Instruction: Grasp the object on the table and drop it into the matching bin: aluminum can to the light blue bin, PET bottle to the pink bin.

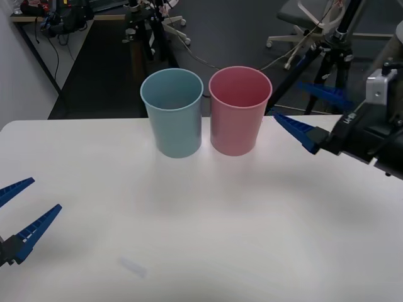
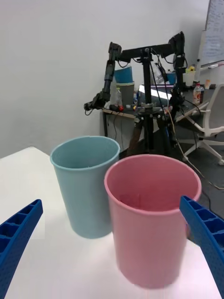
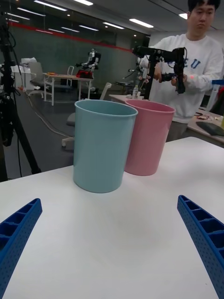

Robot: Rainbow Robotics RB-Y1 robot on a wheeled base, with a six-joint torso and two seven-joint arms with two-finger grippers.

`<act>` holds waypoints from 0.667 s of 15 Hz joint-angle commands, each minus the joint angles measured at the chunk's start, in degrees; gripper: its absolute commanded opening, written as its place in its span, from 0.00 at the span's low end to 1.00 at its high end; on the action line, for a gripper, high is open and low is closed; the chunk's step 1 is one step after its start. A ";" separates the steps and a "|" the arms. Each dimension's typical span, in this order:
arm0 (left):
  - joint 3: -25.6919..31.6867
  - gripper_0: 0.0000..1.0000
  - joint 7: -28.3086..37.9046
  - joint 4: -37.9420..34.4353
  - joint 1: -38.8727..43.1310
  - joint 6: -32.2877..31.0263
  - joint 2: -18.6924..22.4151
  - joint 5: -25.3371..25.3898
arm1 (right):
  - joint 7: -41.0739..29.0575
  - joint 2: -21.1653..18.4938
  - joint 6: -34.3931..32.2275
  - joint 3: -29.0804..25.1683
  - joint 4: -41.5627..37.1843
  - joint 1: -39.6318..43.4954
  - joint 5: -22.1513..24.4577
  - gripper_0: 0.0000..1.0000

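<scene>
The light blue bin and the pink bin stand upright, side by side and nearly touching, at the far middle of the white table. The object, the aluminum can, is out of view, and no PET bottle stands on the table. My right gripper hangs open above the table just right of the pink bin, with nothing between its fingers; its wrist view looks at the pink bin with the light blue bin behind. My left gripper is open and empty near the table's left edge, facing both bins.
The table's far edge runs right behind the bins. Beyond it stand black tripods, cables and an office chair. A faint pale mark lies on the tabletop at the near left.
</scene>
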 commanded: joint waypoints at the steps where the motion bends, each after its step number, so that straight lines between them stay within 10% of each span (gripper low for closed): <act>1: 0.00 1.00 0.00 0.00 0.00 0.00 0.00 0.00 | 4.35 -0.05 -5.52 -6.27 0.05 4.86 -4.71 1.00; 10: 0.00 1.00 0.00 0.00 0.00 0.00 0.00 0.00 | 12.44 -1.63 -10.00 -13.92 0.05 20.50 -17.37 1.00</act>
